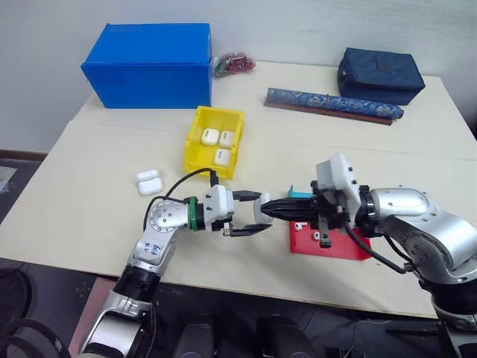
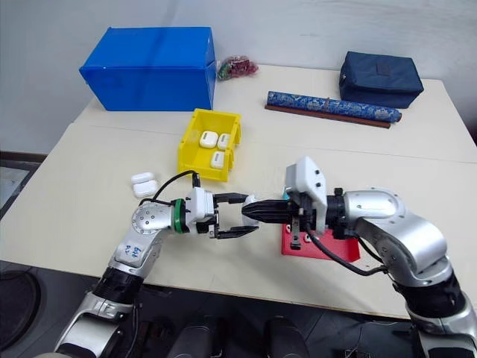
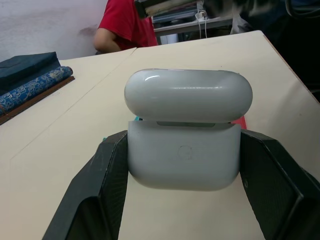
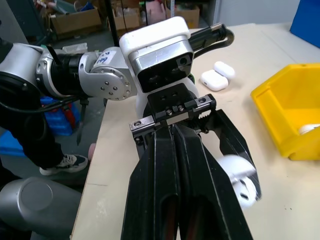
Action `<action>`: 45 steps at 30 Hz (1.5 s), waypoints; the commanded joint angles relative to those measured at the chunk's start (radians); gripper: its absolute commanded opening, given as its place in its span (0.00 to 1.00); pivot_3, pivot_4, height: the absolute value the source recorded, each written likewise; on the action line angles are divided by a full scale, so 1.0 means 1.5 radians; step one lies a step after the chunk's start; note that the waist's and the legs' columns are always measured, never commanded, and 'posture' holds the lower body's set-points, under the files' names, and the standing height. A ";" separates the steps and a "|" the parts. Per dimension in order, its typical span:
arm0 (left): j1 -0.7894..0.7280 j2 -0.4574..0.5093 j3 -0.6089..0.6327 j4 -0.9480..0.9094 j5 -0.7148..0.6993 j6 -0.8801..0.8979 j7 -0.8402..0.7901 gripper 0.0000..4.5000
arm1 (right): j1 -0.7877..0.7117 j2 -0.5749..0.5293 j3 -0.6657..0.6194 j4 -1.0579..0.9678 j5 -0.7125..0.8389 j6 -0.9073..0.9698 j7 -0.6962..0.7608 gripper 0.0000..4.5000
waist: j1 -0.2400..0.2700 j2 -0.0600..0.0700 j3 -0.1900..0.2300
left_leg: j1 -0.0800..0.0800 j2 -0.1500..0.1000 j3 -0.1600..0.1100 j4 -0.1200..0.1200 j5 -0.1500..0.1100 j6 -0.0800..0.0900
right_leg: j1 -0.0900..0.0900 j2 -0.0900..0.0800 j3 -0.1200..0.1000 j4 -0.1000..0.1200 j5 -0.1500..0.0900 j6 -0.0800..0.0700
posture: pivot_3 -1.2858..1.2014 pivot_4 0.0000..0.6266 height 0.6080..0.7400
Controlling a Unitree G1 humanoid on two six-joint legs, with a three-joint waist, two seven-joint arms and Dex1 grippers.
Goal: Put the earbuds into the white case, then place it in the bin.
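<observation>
We saw the left pincer (image 1: 250, 214) clamped on the white case (image 3: 184, 150), a glossy, rounded shell with its hinged lid raised, held above the beige counter (image 1: 89, 216). The right pincer (image 1: 277, 208) was pressed fully together, its black tips at the case. Behind them stood the yellow plastic bin (image 1: 192, 145), low-walled, with three similar cases inside. One more case (image 1: 149, 182) lay left of it.
</observation>
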 commanded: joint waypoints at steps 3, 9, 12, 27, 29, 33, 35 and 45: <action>0.007 0.006 0.000 -0.056 -0.011 0.008 0.003 0.62 | -0.016 0.002 0.023 -0.010 -0.052 0.008 -0.025 0.01 | -0.001 0.000 0.000 | 0.000 0.000 0.000 0.000 0.000 0.000 | 0.000 0.000 0.000 0.000 0.000 0.000 | 0.52 0.24 1.00; 0.020 0.008 0.018 -0.066 -0.035 0.009 -0.001 0.62 | 0.029 -0.050 -0.008 0.010 -0.083 0.010 -0.014 0.01 | 0.001 0.000 0.000 | 0.000 0.000 0.000 0.000 0.000 0.000 | 0.000 0.000 0.000 0.001 0.000 0.000 | 0.52 0.24 1.00; 0.033 0.012 0.037 -0.079 -0.063 0.020 -0.004 0.62 | 0.106 -0.079 -0.066 0.018 -0.081 -0.027 0.008 0.01 | 0.004 0.000 0.000 | -0.001 0.000 -0.001 0.000 0.000 0.000 | 0.001 0.000 -0.001 0.001 0.000 0.000 | 0.52 0.24 1.00; 0.000 0.057 0.227 -0.101 -0.157 0.296 0.240 0.62 | 0.373 0.121 -0.448 -0.027 -0.035 -0.340 -0.055 0.62 | -0.001 -0.001 0.000 | 0.003 0.000 0.000 0.000 0.000 0.000 | 0.003 0.000 0.000 0.002 0.000 0.000 | 0.52 0.24 1.00; -0.057 0.060 0.235 -0.066 -0.134 0.392 0.329 0.62 | 0.381 0.131 -0.432 -0.054 -0.041 -0.352 -0.070 0.79 | 0.001 -0.001 0.000 | 0.003 0.000 0.000 0.000 0.001 -0.001 | 0.002 0.000 0.001 0.003 0.000 0.000 | 0.52 0.24 1.00; -0.183 0.049 0.211 0.033 -0.091 0.414 0.377 0.62 | 0.392 0.139 -0.385 -0.091 -0.008 -0.346 -0.066 1.00 | 0.002 -0.001 0.001 | 0.003 -0.001 0.000 0.000 0.002 -0.002 | 0.002 0.000 0.001 0.004 0.000 0.000 | 0.52 0.24 1.00; -0.240 0.037 0.205 0.106 -0.066 0.403 0.398 0.62 | 0.390 0.136 -0.370 -0.090 -0.008 -0.347 -0.063 1.00 | 0.003 -0.001 0.001 | 0.002 -0.001 0.000 0.000 0.002 -0.002 | 0.001 0.001 0.001 0.005 0.000 0.001 | 0.52 0.24 1.00; -0.393 0.025 0.168 0.421 0.027 0.281 0.374 0.62 | 0.416 0.133 -0.337 -0.067 -0.047 -0.376 -0.050 1.00 | 0.002 -0.002 0.001 | 0.001 -0.001 0.001 0.000 0.002 -0.003 | -0.002 0.001 0.001 0.006 0.000 0.001 | 0.52 0.24 1.00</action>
